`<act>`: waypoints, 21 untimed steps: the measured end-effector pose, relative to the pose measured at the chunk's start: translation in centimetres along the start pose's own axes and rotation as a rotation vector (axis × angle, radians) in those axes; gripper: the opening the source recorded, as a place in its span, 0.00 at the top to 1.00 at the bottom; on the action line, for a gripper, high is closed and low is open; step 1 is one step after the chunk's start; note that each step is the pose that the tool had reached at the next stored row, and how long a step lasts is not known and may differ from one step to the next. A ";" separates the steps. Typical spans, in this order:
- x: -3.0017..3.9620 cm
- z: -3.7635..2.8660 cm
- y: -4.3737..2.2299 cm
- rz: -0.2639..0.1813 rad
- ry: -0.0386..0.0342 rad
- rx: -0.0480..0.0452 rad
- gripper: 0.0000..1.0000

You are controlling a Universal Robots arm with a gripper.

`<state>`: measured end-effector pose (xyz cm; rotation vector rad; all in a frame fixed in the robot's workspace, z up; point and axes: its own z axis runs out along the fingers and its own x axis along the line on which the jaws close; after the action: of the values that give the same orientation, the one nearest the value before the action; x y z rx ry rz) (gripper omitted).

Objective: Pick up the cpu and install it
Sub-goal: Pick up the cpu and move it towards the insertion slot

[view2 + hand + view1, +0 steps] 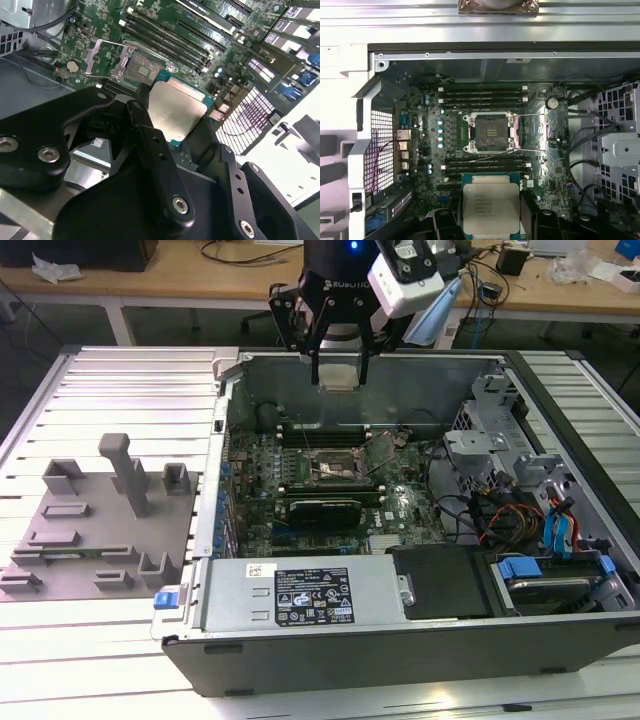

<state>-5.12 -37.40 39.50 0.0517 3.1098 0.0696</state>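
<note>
My gripper (338, 368) hangs over the inside of the open computer case (235, 390), shut on the cpu (338, 377), a flat square chip with a silvery top. In both wrist views the cpu (175, 107) (491, 207) sits level between the two black fingers (142, 117), held by opposite edges above the green motherboard. The dark socket (335, 468) (490, 132) (142, 67) lies uncovered, its metal frame swung aside, in the middle of the board; the chip is still short of it and well above it.
Memory slots (485, 95) flank the socket on both sides. A power supply (300, 595) fills the case's front, with drive bays and cables (540, 520) on the exterior view's right. A grey moulded tray with posts (90, 530) lies on the table at the exterior view's left.
</note>
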 end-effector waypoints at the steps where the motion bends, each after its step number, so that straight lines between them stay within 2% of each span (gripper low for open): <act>1: 0.00 0.29 -0.01 0.000 -0.0001 -0.0001 0.45; 4: -0.02 0.98 -0.04 0.000 -0.0001 -0.0001 0.45; 8: -0.18 2.40 -0.10 0.000 0.0000 0.0000 0.45; 16: -0.39 4.22 -0.13 0.000 0.0000 0.0000 0.45; 21: -0.60 5.34 0.29 0.000 0.0000 0.0000 0.45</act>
<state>-4.34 -36.90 34.20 0.0515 3.1098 0.0696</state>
